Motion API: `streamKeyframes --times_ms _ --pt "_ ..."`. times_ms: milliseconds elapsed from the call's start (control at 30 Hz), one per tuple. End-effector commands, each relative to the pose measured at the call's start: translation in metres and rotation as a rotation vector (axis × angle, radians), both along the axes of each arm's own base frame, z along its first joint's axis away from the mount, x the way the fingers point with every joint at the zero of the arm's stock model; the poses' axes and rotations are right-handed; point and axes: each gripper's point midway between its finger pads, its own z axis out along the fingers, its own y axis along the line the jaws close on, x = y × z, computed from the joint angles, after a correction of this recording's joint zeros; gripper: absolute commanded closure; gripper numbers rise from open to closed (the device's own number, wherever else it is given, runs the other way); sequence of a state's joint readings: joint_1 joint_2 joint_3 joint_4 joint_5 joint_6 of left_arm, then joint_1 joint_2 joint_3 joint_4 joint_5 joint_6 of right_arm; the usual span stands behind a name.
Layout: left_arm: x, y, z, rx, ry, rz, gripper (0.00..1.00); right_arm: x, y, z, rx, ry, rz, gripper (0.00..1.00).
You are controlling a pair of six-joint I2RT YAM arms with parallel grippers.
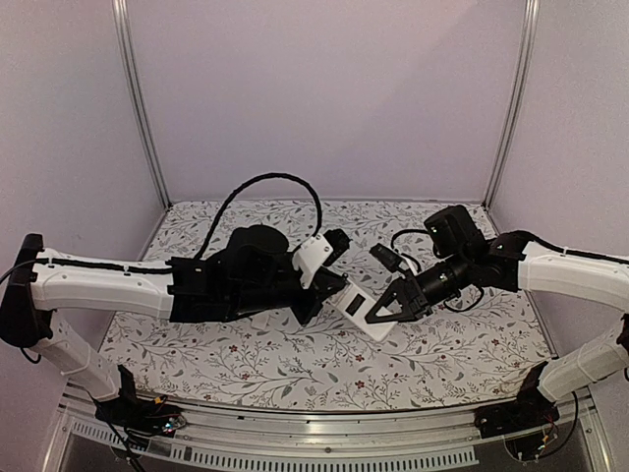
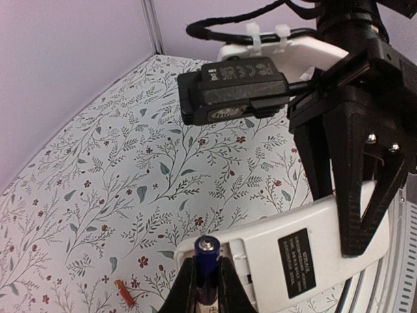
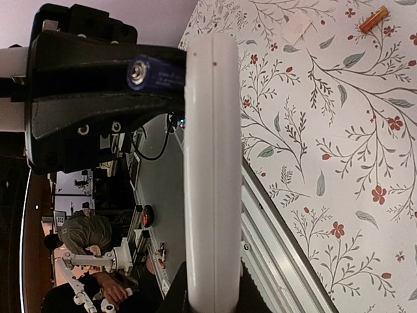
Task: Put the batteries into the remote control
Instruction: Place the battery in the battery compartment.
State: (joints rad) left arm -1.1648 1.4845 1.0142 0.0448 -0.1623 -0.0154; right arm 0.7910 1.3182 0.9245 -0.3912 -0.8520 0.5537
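The remote control [image 1: 360, 309] is held above the table, white back up, and my right gripper [image 1: 390, 311] is shut on its right end. In the right wrist view the remote [image 3: 212, 163] shows edge-on, clamped between the fingers at the bottom. My left gripper [image 2: 207, 277] is shut on a dark blue battery [image 2: 207, 257]. The battery's tip sits at the open recess in the remote's [image 2: 280, 251] near end. A reddish-orange battery [image 2: 124, 293] lies on the table below. It also shows in the right wrist view as the orange battery [image 3: 374, 19].
The table wears a floral cloth [image 1: 246, 354]. A small flat white plastic piece [image 3: 296, 29] lies on the cloth near the orange battery. A black camera module [image 2: 233, 89] on the right arm hangs over the table's middle. The metal front rail [image 3: 287, 241] runs along the table's front edge.
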Motion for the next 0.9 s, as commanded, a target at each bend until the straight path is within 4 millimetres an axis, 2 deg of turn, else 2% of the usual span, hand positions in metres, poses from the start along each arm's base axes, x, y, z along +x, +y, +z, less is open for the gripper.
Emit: streamKeyframes --times_ms 0,200,667,867 --pt "0.005 0.007 -0.008 0.03 -0.02 0.033 0.9 -0.008 0.008 0.025 0.087 -0.014 0.07 1.0" --pt "0.005 0.013 -0.021 0.082 -0.026 0.036 0.86 -0.008 0.008 0.031 0.101 -0.014 0.072 1.0" --pt "0.006 0.015 -0.026 0.099 -0.03 0.041 0.76 -0.007 0.008 0.033 0.108 -0.009 0.067 1.0" --pt "0.001 0.014 -0.009 0.049 -0.015 0.026 0.59 -0.005 0.006 0.026 0.088 -0.014 0.055 1.0"
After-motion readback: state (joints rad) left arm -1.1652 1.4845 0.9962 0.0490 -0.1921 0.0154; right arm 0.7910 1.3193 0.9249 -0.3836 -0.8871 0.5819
